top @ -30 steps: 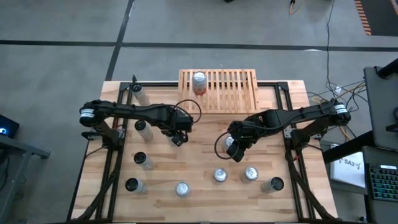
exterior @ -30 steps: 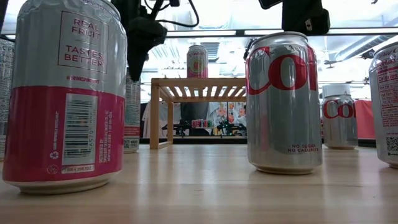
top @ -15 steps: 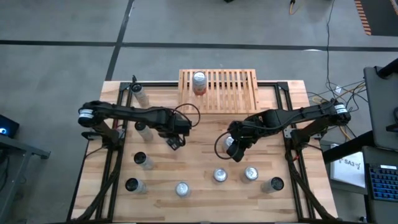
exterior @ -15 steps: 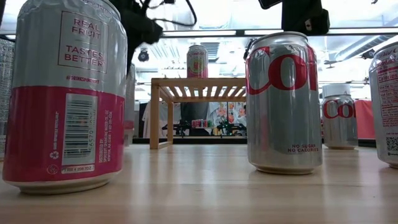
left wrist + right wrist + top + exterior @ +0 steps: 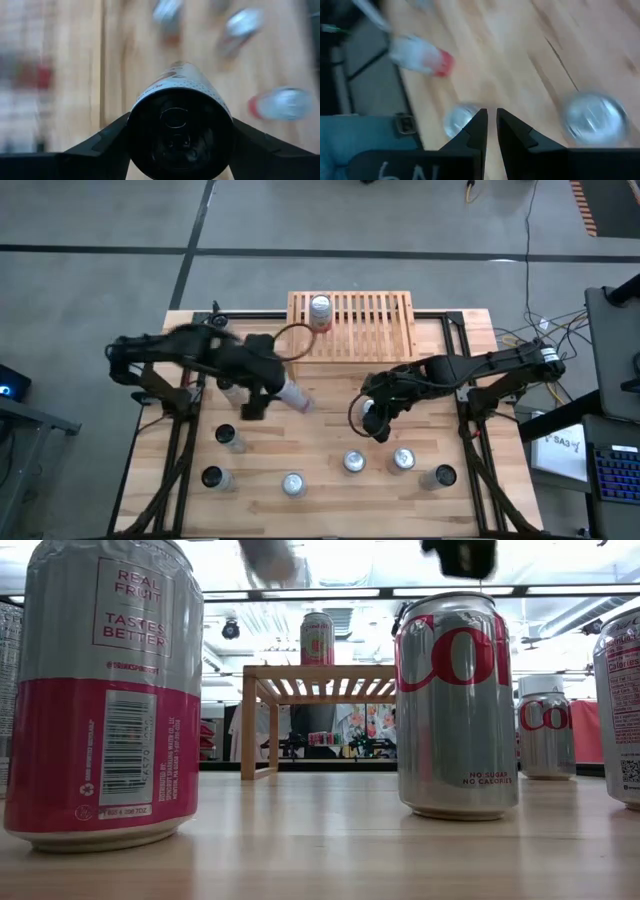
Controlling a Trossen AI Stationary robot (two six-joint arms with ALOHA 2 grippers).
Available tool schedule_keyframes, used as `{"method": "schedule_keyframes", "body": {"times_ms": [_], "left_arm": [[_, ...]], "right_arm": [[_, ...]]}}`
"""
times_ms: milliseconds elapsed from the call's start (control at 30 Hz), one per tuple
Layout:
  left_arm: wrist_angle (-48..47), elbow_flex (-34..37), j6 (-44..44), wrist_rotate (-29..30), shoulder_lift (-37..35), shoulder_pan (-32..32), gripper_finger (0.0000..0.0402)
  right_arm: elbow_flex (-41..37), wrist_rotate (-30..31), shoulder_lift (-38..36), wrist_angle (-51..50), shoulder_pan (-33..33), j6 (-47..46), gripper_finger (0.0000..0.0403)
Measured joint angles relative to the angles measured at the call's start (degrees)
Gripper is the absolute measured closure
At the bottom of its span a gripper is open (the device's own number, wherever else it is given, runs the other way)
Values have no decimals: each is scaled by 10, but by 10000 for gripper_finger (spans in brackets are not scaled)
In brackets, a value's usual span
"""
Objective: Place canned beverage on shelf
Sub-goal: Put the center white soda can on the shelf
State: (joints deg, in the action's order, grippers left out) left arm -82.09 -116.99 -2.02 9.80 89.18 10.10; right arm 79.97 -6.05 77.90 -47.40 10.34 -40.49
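Observation:
My left gripper (image 5: 276,388) hangs above the table's left half, shut on a white can with a pink-red end (image 5: 294,397); in the left wrist view this can (image 5: 180,85) is seen end-on. The low view shows it only as a blur (image 5: 268,558). The wooden slatted shelf (image 5: 365,325) stands at the far edge with one can (image 5: 320,310) upright on its left part. My right gripper (image 5: 372,418) hovers over the table right of the middle, shut (image 5: 491,120), with nothing between its fingers. My left gripper pinches the can by its round side wall (image 5: 136,107), one finger (image 5: 100,145) on each side, near the dark end that faces the wrist. The can runs away from the wrist, along the fingers. It is lifted clear of the table and tilted, its far end lower.
Several cans stand upright on the table: along the left side (image 5: 230,438), (image 5: 212,477), at the far left (image 5: 225,330), and in a near row (image 5: 292,483), (image 5: 354,463), (image 5: 402,460), (image 5: 440,476). The shelf's slats right of its can are bare.
My left gripper has risen sharply and rolled about its own line, drawing back toward the table's left. A can that stood on the table below it has come up with it, lifted clear and tipped from upright to slanting. My right gripper has risen slightly.

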Motion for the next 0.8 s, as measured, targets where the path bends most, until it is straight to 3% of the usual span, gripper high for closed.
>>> {"method": "schedule_keyframes", "body": {"times_ms": [233, 367, 500, 800], "left_arm": [[4, -181, -59, -29, 35, 9, 163], [15, -145, -59, -61, 8, 14, 163], [-5, -129, -46, -56, 7, 19, 163], [-5, -118, -48, -57, 23, 26, 163]], "right_arm": [[47, 0, -1, 161, 3, 90, 369], [90, -1, -1, 181, 3, 130, 369], [122, -4, -2, 182, 5, 153, 369], [129, -5, -2, 191, 5, 147, 364]]}}
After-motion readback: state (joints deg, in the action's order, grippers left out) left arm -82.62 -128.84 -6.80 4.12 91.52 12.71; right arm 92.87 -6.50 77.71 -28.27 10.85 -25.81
